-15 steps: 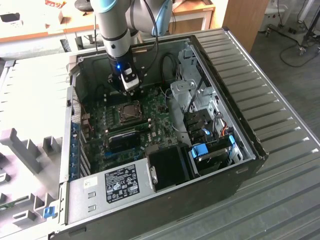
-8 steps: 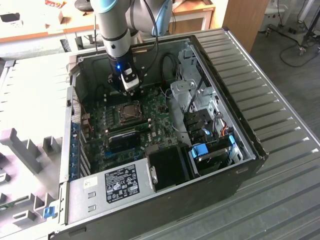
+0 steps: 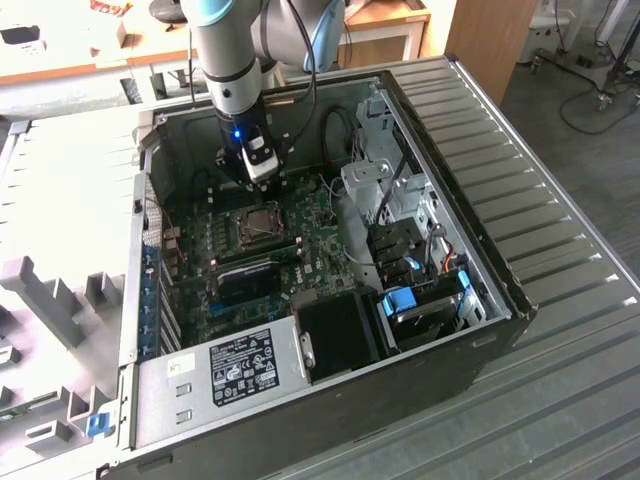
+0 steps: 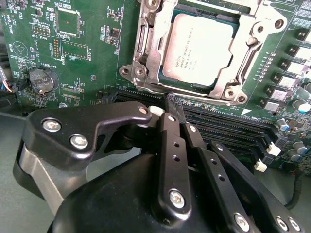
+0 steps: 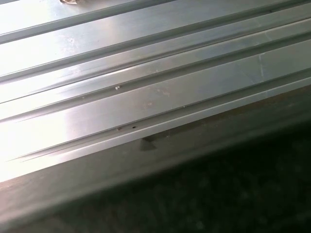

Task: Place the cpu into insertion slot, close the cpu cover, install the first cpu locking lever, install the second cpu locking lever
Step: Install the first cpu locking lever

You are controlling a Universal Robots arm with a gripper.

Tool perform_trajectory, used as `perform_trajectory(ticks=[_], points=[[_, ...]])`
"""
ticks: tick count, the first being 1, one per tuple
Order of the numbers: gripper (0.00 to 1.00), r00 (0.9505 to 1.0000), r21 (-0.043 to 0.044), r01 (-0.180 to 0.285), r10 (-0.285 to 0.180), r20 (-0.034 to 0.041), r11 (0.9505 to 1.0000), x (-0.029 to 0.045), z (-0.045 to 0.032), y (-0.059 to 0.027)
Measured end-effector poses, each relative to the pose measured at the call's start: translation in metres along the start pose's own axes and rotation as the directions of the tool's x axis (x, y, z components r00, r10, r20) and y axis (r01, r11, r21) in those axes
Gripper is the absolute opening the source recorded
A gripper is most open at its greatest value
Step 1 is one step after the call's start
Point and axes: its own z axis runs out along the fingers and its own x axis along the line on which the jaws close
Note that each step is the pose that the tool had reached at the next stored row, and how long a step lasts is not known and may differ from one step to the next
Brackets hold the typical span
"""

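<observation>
Already the cpu (image 4: 197, 48), a dull silver square, lies seated in the insertion slot (image 4: 163, 80), with the grey metal cpu cover (image 4: 243, 68) framing it, apparently closed. The levers' state is unclear. The gripper (image 4: 170, 119), black fingers pressed together and empty, hovers beside the slot, over the ribbed memory slots (image 4: 228, 124).

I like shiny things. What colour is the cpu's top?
The cpu top is a dull silver-tan, seen best in the second wrist view.
</observation>
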Motion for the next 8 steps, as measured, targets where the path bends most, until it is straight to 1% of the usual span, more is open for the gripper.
perform_trajectory(ticks=[8], points=[[0.10, 1.0000, -0.0003, 0.000, 0.000, -0.0001, 1.0000, -0.0036, 0.0005, 0.0012]])
